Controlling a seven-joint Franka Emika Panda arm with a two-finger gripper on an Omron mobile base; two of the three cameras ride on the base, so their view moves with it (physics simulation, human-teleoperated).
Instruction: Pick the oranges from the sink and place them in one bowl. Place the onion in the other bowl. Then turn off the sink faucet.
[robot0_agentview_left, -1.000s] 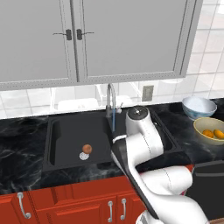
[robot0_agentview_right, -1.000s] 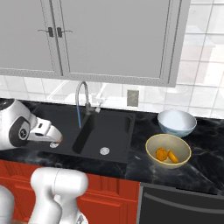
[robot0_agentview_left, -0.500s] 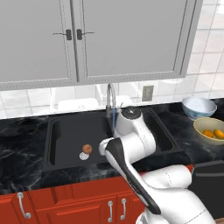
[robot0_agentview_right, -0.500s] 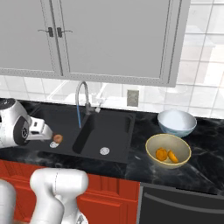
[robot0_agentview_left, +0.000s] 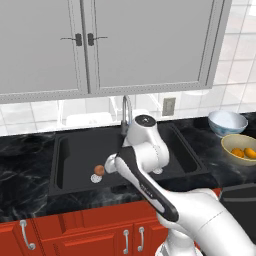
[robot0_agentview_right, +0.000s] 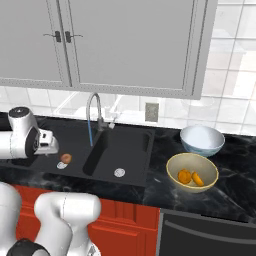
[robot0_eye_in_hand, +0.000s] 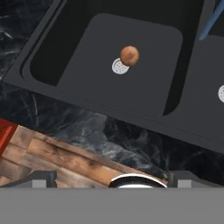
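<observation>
Black marbled countertop (robot0_agentview_left: 25, 165) surrounds the wide black double sink (robot0_eye_in_hand: 144, 94), where the dull reddish-brown onion (robot0_eye_in_hand: 129, 55) rests against the left drain; the tool hovers wide open and empty above; a skewed descent could roll it aside.

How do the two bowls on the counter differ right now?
The yellow bowl holds two oranges; the pale blue bowl holds nothing that shows. The yellow bowl is wide and shallow, the blue one rounder, deeper and glossy. The yellow bowl sits nearer the counter's front edge, the blue one behind it. Both stand upright, right of the sink.
</observation>
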